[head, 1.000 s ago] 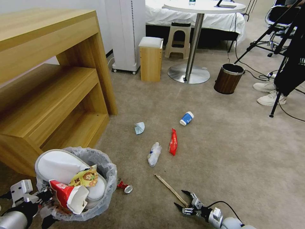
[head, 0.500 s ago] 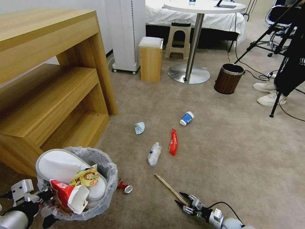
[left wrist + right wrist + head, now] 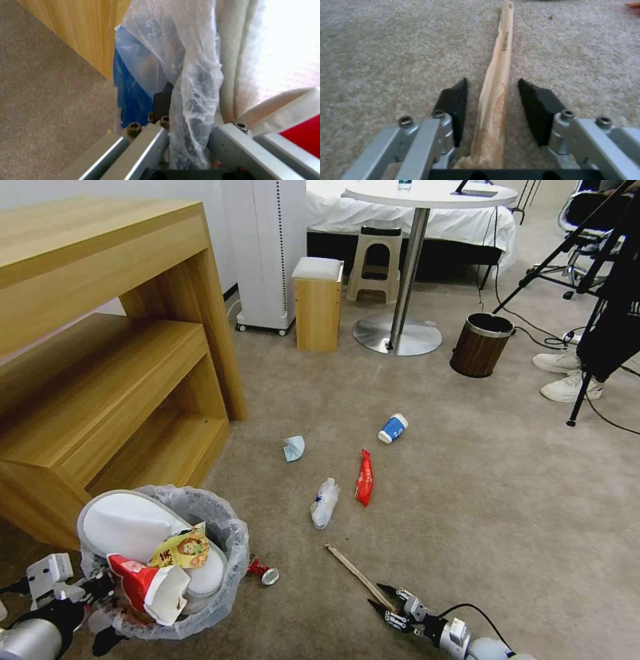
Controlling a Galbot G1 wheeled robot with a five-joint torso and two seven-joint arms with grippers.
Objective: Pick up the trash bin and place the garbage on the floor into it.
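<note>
Right gripper (image 3: 491, 86) has narrowed since a second ago; fingers open, straddling the wooden stick (image 3: 498, 75) on the floor (image 3: 467, 493) (long axis along the reach). Left gripper (image 3: 186, 140) clamps the trash bin (image 3: 230, 543) rim.

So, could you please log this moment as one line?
left tool: shut on trash bin rim | right tool: open, straddling wooden stick | floor: litter remains
</note>
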